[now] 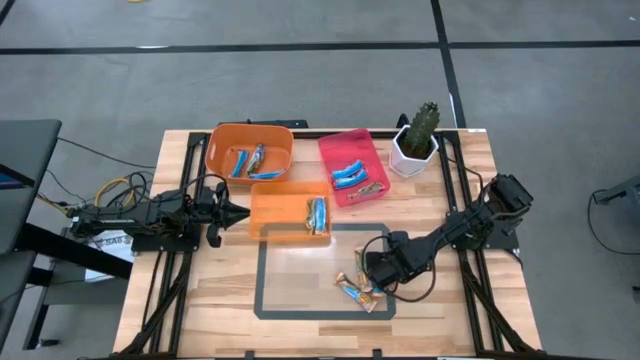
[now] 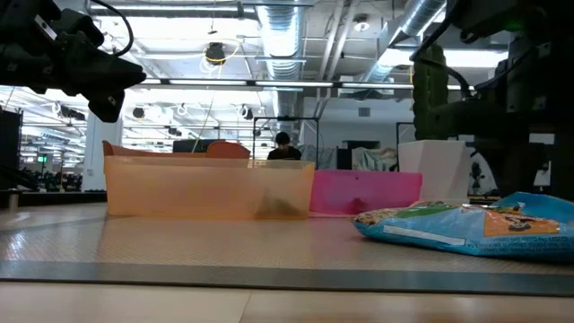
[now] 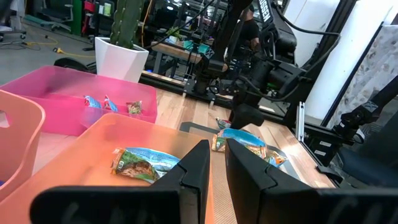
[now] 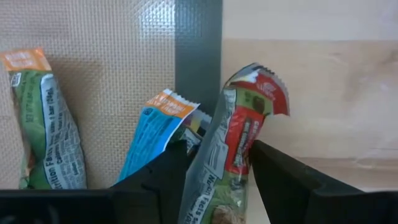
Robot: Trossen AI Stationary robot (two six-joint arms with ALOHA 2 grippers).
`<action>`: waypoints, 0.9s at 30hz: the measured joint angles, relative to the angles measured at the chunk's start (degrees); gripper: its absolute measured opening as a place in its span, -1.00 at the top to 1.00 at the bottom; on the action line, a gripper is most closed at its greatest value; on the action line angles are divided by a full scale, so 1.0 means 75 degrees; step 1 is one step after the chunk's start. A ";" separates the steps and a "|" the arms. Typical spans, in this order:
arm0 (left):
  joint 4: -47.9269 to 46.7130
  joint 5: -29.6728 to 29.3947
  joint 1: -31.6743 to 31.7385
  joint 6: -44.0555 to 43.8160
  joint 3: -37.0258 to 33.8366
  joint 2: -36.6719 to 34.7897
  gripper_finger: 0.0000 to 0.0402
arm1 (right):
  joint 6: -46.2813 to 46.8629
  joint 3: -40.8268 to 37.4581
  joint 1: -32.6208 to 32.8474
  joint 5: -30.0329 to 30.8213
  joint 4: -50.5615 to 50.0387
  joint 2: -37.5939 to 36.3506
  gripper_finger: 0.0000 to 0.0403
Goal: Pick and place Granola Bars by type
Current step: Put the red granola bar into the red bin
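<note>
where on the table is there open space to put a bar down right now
Free: the mat left of the right gripper, and bare wood below the left gripper. Crowded: the mat's right corner, with loose bars, and the top row of bins and cactus pot.

Wooden table carries three bins, potted cactus, loose granola bars

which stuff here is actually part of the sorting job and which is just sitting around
Part of the job:
- granola bars loose on the mat
- red-and-green bar between the right pincer's fingers
- round orange bin, rectangular orange bin, pink bin, each holding bars

Just lying about:
- potted cactus
- left pincer, waiting beside the rectangular orange bin
</note>
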 joint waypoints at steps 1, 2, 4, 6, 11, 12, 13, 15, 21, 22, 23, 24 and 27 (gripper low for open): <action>0.0000 -0.0001 0.0002 0.0000 0.0000 -0.0001 0.78 | -0.0004 -0.0008 -0.0007 0.0002 -0.0018 0.0000 0.15; 0.0000 -0.0003 0.0002 0.0000 0.0000 -0.0001 0.78 | -0.0014 -0.0017 -0.0007 0.0005 -0.0039 0.0000 0.17; 0.0000 0.0000 0.0003 0.0000 0.0000 0.0000 0.78 | -0.0019 -0.0022 -0.0007 0.0008 -0.0080 0.0000 0.20; 0.0000 -0.0003 0.0003 0.0000 0.0000 0.0000 0.78 | -0.0018 -0.0022 -0.0007 0.0011 -0.0084 0.0000 0.24; 0.0000 0.0000 0.0003 0.0000 0.0000 -0.0001 0.78 | -0.0017 -0.0022 -0.0007 0.0016 -0.0100 0.0000 0.41; 0.0000 0.0000 0.0003 0.0000 0.0000 -0.0003 0.78 | -0.0018 -0.0022 -0.0007 0.0016 -0.0104 0.0000 0.44; 0.0000 0.0000 0.0003 0.0000 0.0000 -0.0003 0.78 | -0.0016 -0.0022 -0.0007 0.0019 -0.0104 0.0000 0.47; 0.0000 -0.0002 0.0000 0.0000 0.0000 -0.0002 0.78 | -0.0016 -0.0022 -0.0007 0.0017 -0.0107 0.0000 0.53; 0.0000 0.0000 0.0002 0.0000 0.0000 -0.0003 0.78 | -0.0019 -0.0022 -0.0007 0.0016 -0.0107 0.0000 0.70; 0.0000 0.0000 0.0003 0.0000 0.0000 0.0000 0.78 | -0.0036 -0.0022 -0.0002 0.0016 -0.0107 0.0000 0.72; 0.0000 0.0000 0.0003 0.0000 0.0000 0.0000 0.78 | -0.0075 -0.0022 0.0008 0.0016 -0.0107 0.0000 0.75; 0.0000 0.0000 0.0003 -0.0001 0.0000 -0.0003 0.78 | -0.0078 -0.0022 0.0007 0.0016 -0.0107 0.0000 0.77; 0.0000 -0.0002 0.0002 0.0000 0.0000 0.0000 0.78 | -0.0080 -0.0022 0.0034 0.0024 -0.0108 0.0000 0.84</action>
